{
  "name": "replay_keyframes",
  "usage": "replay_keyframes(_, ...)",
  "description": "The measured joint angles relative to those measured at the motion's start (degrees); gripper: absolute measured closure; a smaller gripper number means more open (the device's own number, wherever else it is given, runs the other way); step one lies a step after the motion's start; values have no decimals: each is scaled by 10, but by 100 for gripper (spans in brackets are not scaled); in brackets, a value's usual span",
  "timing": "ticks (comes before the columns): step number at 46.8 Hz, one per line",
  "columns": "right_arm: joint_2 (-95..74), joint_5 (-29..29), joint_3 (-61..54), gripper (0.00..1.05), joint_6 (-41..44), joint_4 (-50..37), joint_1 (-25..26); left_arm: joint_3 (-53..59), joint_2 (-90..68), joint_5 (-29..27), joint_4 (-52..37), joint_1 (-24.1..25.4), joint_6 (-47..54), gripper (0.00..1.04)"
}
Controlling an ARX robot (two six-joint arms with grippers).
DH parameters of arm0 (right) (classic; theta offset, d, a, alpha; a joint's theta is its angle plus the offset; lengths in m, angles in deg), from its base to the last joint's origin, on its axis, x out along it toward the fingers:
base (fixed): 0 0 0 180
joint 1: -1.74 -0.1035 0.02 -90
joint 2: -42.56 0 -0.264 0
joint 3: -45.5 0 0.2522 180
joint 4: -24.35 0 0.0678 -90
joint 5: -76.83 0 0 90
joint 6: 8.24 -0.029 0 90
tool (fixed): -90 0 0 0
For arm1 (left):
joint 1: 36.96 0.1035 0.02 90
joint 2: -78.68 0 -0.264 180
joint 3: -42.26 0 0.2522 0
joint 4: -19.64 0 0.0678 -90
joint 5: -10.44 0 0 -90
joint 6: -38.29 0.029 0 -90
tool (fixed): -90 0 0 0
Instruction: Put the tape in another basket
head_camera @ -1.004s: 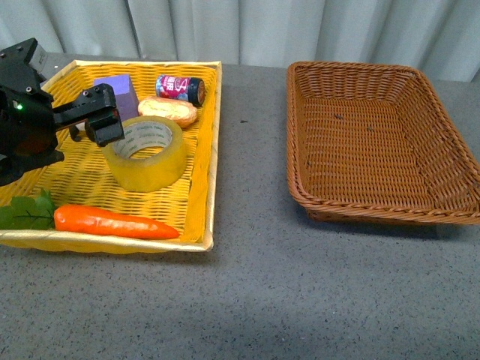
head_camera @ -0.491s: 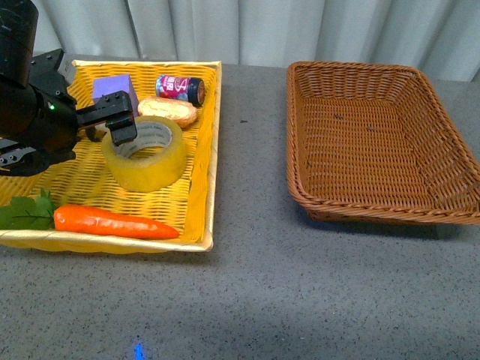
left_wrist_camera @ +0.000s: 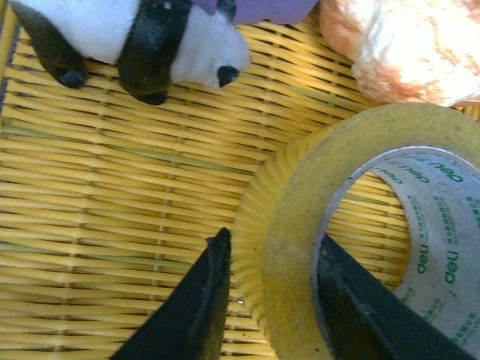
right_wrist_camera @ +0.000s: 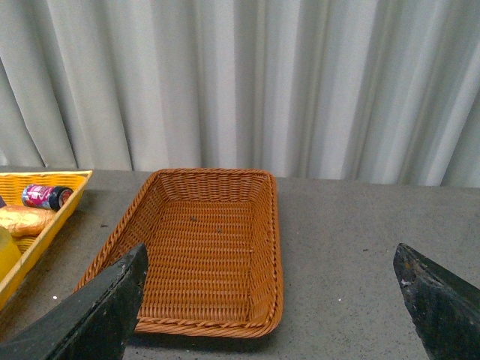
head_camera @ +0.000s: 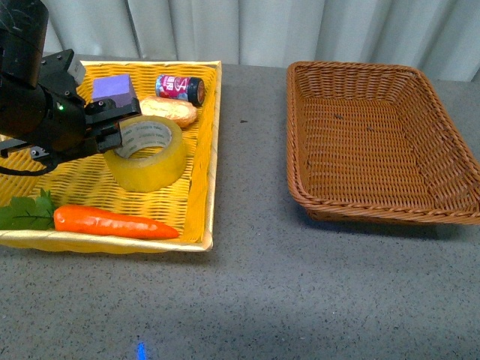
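The tape (head_camera: 147, 154), a yellowish roll with a white printed core, lies flat in the yellow tray basket (head_camera: 202, 176) at the left. My left gripper (head_camera: 114, 129) is closing at the roll's left rim. In the left wrist view one finger (left_wrist_camera: 196, 307) is outside the roll (left_wrist_camera: 300, 225) and the other finger (left_wrist_camera: 352, 307) is inside its hole, straddling the wall. The brown wicker basket (head_camera: 379, 142) stands empty at the right. It also shows in the right wrist view (right_wrist_camera: 202, 255). My right gripper (right_wrist_camera: 274, 300) is open and empty, off the front view.
The yellow tray also holds a carrot (head_camera: 112, 222), green leaves (head_camera: 26, 211), a bread roll (head_camera: 168, 110), a small can (head_camera: 180, 88), a purple block (head_camera: 114, 87) and a panda toy (left_wrist_camera: 127, 37). Grey tabletop lies between the baskets; a curtain hangs behind.
My left gripper has moved right and down onto the tape's left rim, its fingers now on either side of the roll's wall. The tape has not moved.
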Motion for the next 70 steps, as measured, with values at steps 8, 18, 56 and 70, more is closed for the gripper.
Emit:
replay_keyframes(8,0,0,0,9,0,0,0,-1,0,-3,1,-4,1,87)
replay_keyframes(18,0,0,0,9,0,0,0,-1,10,11,4,-5,11,88)
replay_keyframes(56,0,0,0,9,0,0,0,-154,70,181,78,-110,381,88)
replay_keyframes(70,0,0,0,9,0,0,0,-187,56,207,93,-146,423,89)
